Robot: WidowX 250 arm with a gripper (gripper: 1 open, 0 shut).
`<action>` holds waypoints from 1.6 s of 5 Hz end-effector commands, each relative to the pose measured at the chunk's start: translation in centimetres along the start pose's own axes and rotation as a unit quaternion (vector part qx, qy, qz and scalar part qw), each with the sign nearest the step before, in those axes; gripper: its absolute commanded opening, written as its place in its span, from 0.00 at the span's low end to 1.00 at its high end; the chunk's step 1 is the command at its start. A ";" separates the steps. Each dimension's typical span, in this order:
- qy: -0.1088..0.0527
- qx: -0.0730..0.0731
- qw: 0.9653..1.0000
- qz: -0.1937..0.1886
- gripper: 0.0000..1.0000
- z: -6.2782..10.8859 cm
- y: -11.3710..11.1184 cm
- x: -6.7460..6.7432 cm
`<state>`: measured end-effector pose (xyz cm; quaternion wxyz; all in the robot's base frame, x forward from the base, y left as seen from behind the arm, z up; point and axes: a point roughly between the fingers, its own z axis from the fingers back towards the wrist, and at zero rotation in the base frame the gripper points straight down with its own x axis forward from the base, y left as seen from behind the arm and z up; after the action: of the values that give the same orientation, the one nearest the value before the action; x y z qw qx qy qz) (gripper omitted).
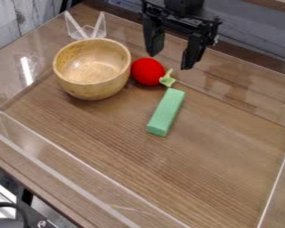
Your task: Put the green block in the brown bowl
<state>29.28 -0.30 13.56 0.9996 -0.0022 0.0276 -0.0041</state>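
A long green block (166, 113) lies flat on the wooden table (216, 151), right of centre, angled from lower left to upper right. The brown wooden bowl (93, 68) stands upright and empty at the back left. My black gripper (173, 53) hangs above the table behind the block, pointing down with its two fingers spread apart and nothing between them. It is clear of the block and to the right of the bowl.
A red ball (149, 71) rests between the bowl and the block's upper end, just under the gripper's left finger. Clear plastic walls (61, 169) fence the table's edges. A small pale green piece (170, 80) lies beside the ball.
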 end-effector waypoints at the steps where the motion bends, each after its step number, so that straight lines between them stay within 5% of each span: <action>1: 0.011 -0.002 1.000 -0.011 1.00 -1.9 -0.5 -0.2; 2: 0.015 -0.004 1.000 0.002 1.00 -4.2 -1.2 -0.5; 5: -0.005 -0.018 0.999 -0.049 1.00 -4.2 -0.1 -0.9; 7: -0.022 -0.030 0.998 -0.042 1.00 -5.8 -0.9 -1.8; 8: -0.035 -0.032 0.998 -0.048 1.00 -6.4 -0.7 -0.4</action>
<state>27.63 -1.11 5.96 0.9980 -0.0359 0.0198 -0.0482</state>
